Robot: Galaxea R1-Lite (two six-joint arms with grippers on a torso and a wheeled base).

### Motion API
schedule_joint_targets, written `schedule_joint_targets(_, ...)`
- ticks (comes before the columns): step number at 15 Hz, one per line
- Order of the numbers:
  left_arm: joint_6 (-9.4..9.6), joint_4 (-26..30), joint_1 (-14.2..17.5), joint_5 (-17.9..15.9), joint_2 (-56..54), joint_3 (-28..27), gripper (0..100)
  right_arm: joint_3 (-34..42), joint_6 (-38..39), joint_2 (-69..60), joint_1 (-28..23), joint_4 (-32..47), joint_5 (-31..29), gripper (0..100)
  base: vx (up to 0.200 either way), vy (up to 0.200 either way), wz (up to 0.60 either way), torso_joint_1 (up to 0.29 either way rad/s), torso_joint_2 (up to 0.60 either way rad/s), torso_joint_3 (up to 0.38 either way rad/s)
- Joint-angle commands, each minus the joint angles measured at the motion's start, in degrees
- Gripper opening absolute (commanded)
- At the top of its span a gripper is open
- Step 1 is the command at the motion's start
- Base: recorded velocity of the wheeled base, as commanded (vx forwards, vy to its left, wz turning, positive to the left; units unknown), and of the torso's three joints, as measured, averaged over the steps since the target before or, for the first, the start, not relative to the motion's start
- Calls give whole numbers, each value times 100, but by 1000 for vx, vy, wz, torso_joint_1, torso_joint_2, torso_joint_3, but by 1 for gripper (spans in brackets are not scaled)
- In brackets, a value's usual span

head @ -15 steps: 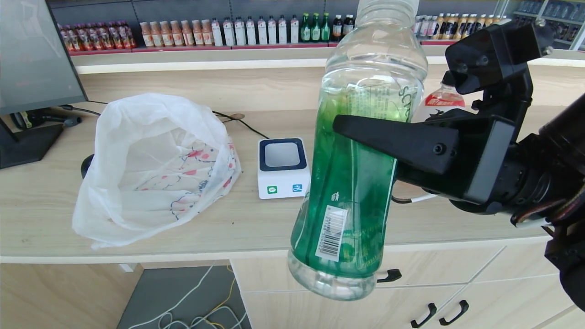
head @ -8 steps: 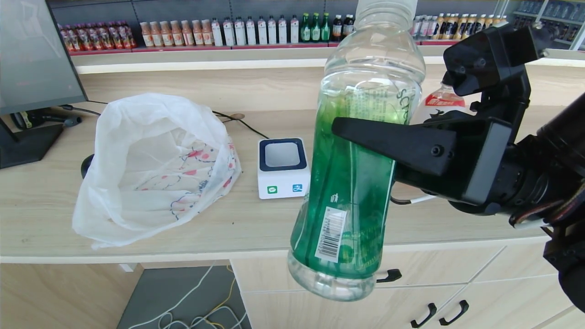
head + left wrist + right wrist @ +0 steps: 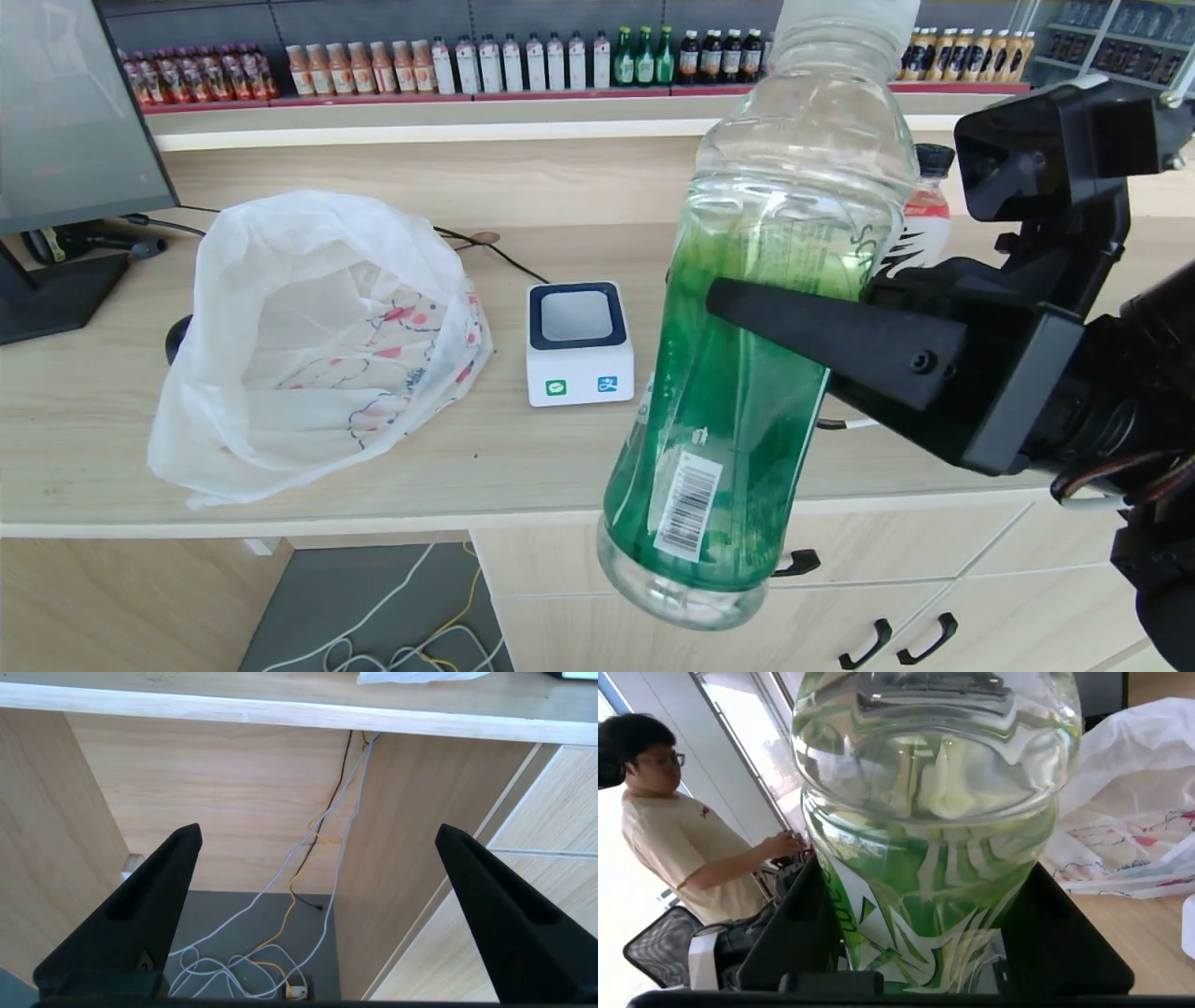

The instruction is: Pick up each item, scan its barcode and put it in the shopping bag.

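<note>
- The right end effector (image 3: 747, 313) filled the right half of the head view, its fingers closed around the middle of the green-labelled bottle (image 3: 738, 411). One black finger (image 3: 822, 331) crossed the front of the label.
- In the right wrist view the same bottle (image 3: 934, 812) was seen side-on, clear plastic swelling out above the green label, with the dark fingers pressed against both of its sides.
- The head view showed the bottle tilted and held up off the tabletop (image 3: 93, 411). Its neck was cut by the top edge of the frame and its clear base was at lower centre, in front of the tabletop's front edge. A white barcode (image 3: 688, 495) low on the label faced the camera.
- The left end effector (image 3: 318, 915) appeared in the left wrist view with its two fingers spread wide and nothing between them. It was below the tabletop's edge, facing loose cables (image 3: 280, 943) on the floor of a recess.
- The scanner (image 3: 577, 343), a small white box with a dark-framed window, sat on the tabletop at centre frame, just left of the bottle.
- The shopping bag (image 3: 299, 345), white and printed, lay open-mouthed at centre left, near the scanner. The right wrist view caught it (image 3: 1130, 812) beyond the bottle.
- A second bottle (image 3: 924, 215) with a red and white label stood behind the right end effector, at upper right.
- A monitor (image 3: 75, 103) stood at upper left, and a shelf of drinks (image 3: 467, 65) ran along the top of the frame.
</note>
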Motion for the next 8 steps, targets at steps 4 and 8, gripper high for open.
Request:
schedule_joint_targets(4,-4,-2,4,1,-2,0,100,471,-1045,-11,-118,-144,-108,0,0,0,0,0,0,0)
schedule_joint_targets(8,-4,-2,4,1,-2,0,100,655,-1327,-99,-170,-443,-1540,0,0,0,0,0,0,0)
